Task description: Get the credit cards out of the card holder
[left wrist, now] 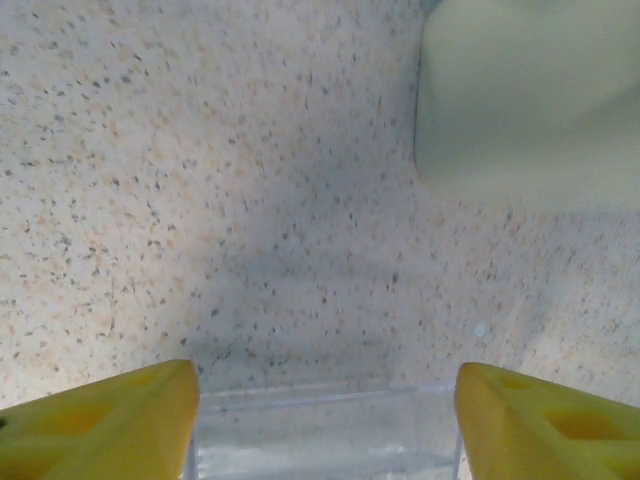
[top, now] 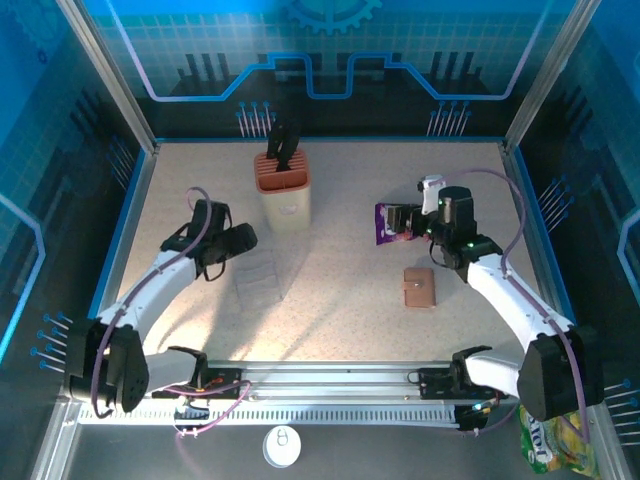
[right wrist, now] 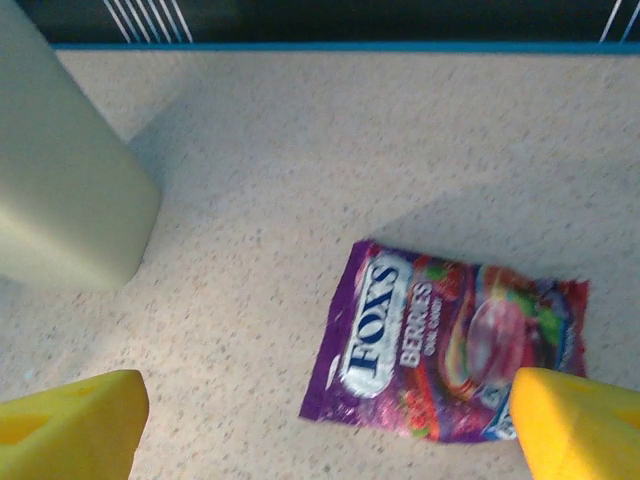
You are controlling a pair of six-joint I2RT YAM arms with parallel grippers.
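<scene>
Lying closed on the table (top: 340,250), the card holder (top: 419,288) is touched by neither arm. Just beyond the card holder, the right gripper (right wrist: 330,420) hangs wide open and empty over a purple sweet packet (right wrist: 450,350). Well left of the card holder, the left gripper (left wrist: 325,420) stands partly spread, with a clear box (left wrist: 325,445) at its fingers (left wrist: 110,420). Whether they grip it cannot be told.

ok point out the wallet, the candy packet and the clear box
wallet (top: 419,288), top view, middle of its brown cover
candy packet (right wrist: 440,345), right wrist view, middle of its purple front
clear box (top: 258,282), top view, its middle
</scene>
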